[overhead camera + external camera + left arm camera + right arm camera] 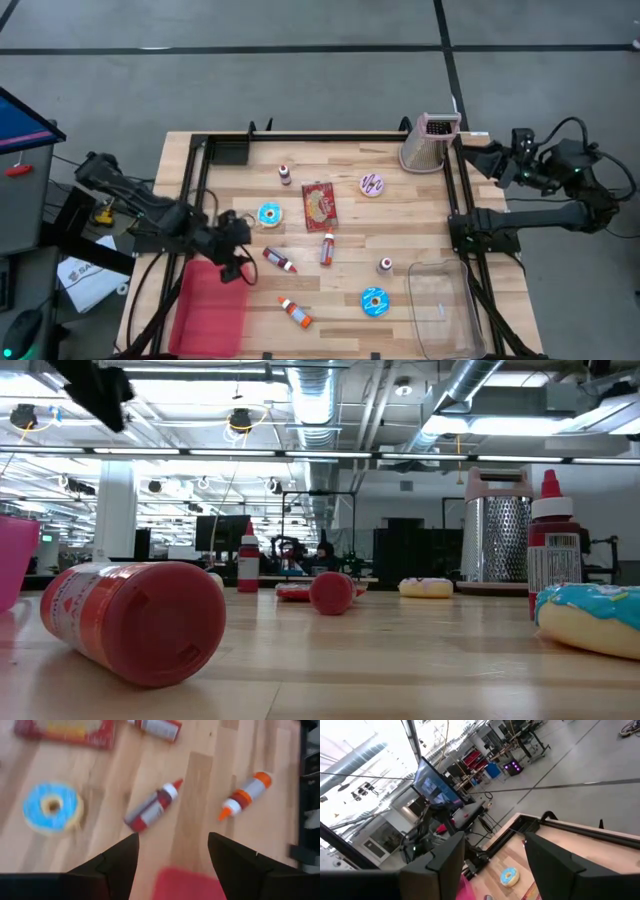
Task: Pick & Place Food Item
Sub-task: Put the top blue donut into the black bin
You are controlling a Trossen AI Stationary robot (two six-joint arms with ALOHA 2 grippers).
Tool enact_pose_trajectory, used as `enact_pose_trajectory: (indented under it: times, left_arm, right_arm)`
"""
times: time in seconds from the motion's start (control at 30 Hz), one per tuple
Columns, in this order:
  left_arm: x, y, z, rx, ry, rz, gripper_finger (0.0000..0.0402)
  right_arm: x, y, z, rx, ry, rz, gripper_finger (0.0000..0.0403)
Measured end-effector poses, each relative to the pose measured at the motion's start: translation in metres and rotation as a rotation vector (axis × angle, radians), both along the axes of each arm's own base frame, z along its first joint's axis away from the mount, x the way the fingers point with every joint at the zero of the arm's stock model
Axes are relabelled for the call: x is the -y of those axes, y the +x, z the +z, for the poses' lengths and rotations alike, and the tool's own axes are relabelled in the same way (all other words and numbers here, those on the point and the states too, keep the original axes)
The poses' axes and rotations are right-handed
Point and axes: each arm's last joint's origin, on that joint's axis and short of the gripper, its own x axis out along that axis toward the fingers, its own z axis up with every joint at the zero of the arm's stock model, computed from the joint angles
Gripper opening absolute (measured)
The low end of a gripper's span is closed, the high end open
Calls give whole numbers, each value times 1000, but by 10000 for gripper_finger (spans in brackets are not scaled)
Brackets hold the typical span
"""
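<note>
Landmark: red snack packet (320, 206), lying flat mid-table, long axis running from the far edge toward the near edge.

Count:
- Donuts, 3: blue-iced donut (269, 215) just left of the packet; second blue donut (375, 301) toward the near right of it; pink-iced donut (373, 184) to its far right.
- Sauce bottles, 5 visible. Dark red bottle (280, 260) lies near-left of the packet, long axis diagonal, cap pointing near-right. Orange-capped bottle (296, 313) lies nearer still, same diagonal. One bottle (327, 249) lies just near of the packet. Two small ones appear upright: (285, 174) far-left, (386, 265) near-right.
- Grater (429, 143), 1, far right.
- Clear bin (445, 308), 1; red bin (212, 307), 1.

Left gripper (240, 262): fingers spread, empty, above the red bin's edge, beside the dark red bottle.
Right gripper (495, 857): fingers parted, empty, raised off the far right corner.
</note>
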Motion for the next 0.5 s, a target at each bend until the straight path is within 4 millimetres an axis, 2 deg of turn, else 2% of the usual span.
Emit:
enact_pose_trajectory:
  times: [0.1,0.2,0.33,0.5]
  left_arm:
    - [-1,20,-9,3,17,-3,242]
    - [-15,34,-15,-39,-52,43,258]
    - [-37,41,-18,-88,-63,15,277]
    - [-55,44,-18,-96,63,-148,279]
  right_arm:
    - [0,0,2,19,-13,0,201]
    - [0,0,6,52,-30,-2,201]
    - [0,-1,8,70,-52,-3,201]
    - [0,-1,10,84,-62,-5,201]
